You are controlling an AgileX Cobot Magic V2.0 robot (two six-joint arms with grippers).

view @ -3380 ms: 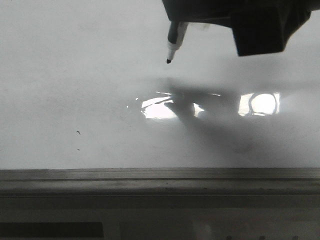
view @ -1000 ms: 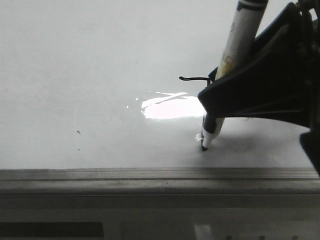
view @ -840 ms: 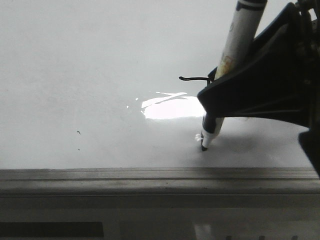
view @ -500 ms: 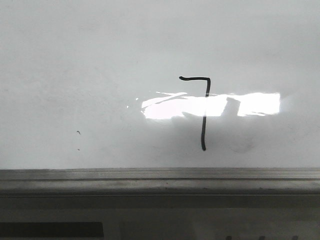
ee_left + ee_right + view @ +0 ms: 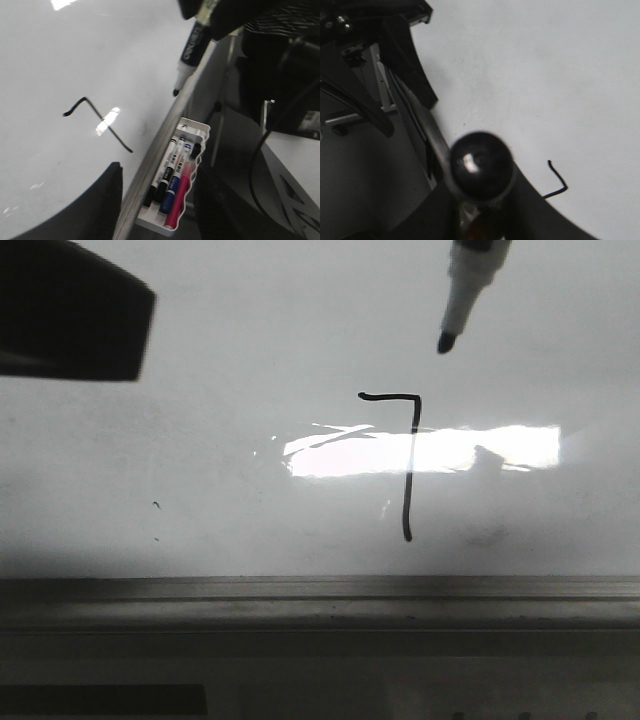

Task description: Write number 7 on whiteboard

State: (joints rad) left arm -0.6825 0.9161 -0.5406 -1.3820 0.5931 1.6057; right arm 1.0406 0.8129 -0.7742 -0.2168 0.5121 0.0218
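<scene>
I'm looking at the whiteboard (image 5: pixel 180 470) and the number 7 (image 5: pixel 408 465) sits just right of centre, its stem crossing the bright glare (image 5: pixel 430 450) and ending short of the grey frame (image 5: pixel 320 590). At 1 o'clock from the figure the marker (image 5: pixel 462 300) hangs tip-down, clear of the board. At 10 o'clock a dark piece of the left arm (image 5: pixel 70 310) juts in at the corner, covering none of the figure.

Half a second ago the front view showed the 7 alone; now marker and arm have both come in.

My left wrist view adds a pen tray (image 5: pixel 172 185) beyond the frame holding 4 markers, 1 of them pink (image 5: pixel 176 200), and shows the right gripper (image 5: pixel 220 15) clamped round the marker barrel. The right wrist view shows the marker's round end close up. The left gripper's fingers I cannot tell.
</scene>
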